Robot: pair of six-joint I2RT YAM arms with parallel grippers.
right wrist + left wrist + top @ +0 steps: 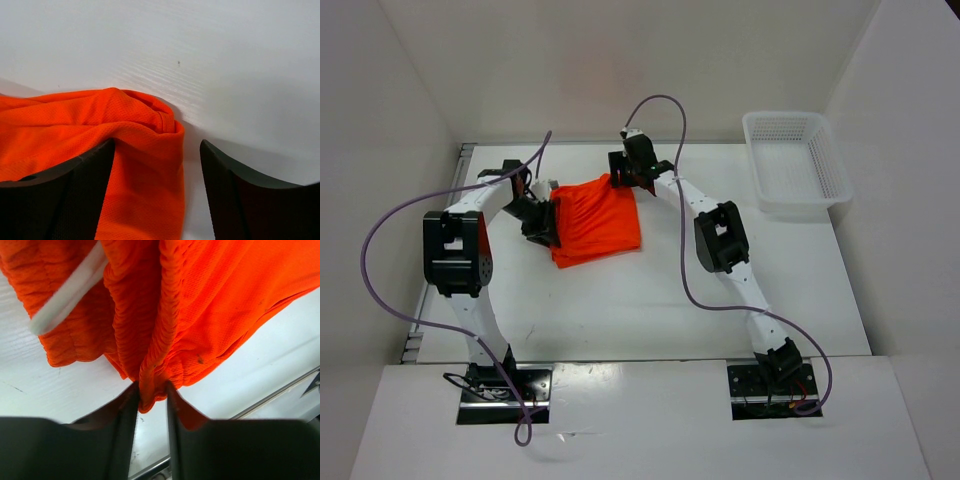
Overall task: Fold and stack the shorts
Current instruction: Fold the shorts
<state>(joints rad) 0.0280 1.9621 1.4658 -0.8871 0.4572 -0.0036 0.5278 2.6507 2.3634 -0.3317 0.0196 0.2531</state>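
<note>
The bright orange shorts (598,220) lie folded on the white table, far centre-left. My left gripper (542,226) is at their left edge and is opening around a bunched fold of the elastic waistband (150,390); the white drawstring (70,290) hangs beside it. My right gripper (623,177) is at the shorts' far right corner, jaws open, with an orange fabric corner (150,165) lying between the fingers (75,195) and not pinched.
A white mesh plastic basket (796,160) stands at the far right of the table. White walls enclose the table at the back and sides. A metal rail (280,392) runs along the table's left edge.
</note>
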